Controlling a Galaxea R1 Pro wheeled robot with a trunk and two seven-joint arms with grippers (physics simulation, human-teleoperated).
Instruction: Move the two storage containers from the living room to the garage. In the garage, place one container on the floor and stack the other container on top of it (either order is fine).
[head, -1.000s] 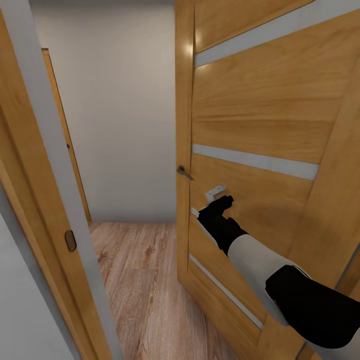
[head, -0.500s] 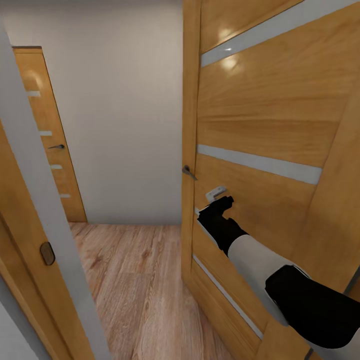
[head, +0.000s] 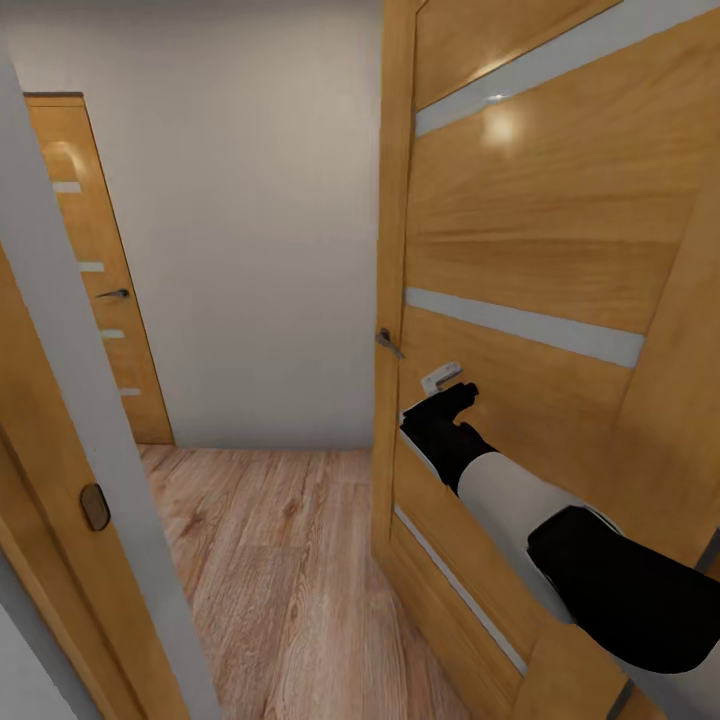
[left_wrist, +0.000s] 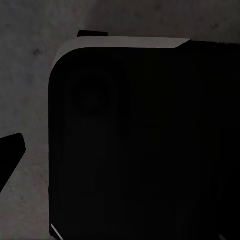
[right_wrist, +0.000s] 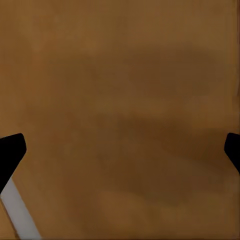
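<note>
Place: a doorway, with a hallway behind it.
Open door (head: 540, 230): light brown wood with pale strips, at 2 o'clock in the head view; a metal handle (head: 388, 342) sits on its edge.
Right arm: it reaches forward to this door, with the right gripper (head: 452, 395) just at the panel. In the right wrist view two dark fingertips (right_wrist: 11, 150) stand far apart, with only the wooden panel between them, so this gripper is wide open and holds nothing.
Left gripper: in the left wrist view one dark fingertip (left_wrist: 10, 152) is seen beside a big black body part (left_wrist: 145, 145); I cannot tell how far it is open.
Second door (head: 95, 280): closed, at 10 o'clock, with a handle.
Floor (head: 270, 560): light wood planks.
Wall (head: 240, 220): plain, pale.
Door frame (head: 70, 400): near, at 8 o'clock.
Writing: I can read none.
</note>
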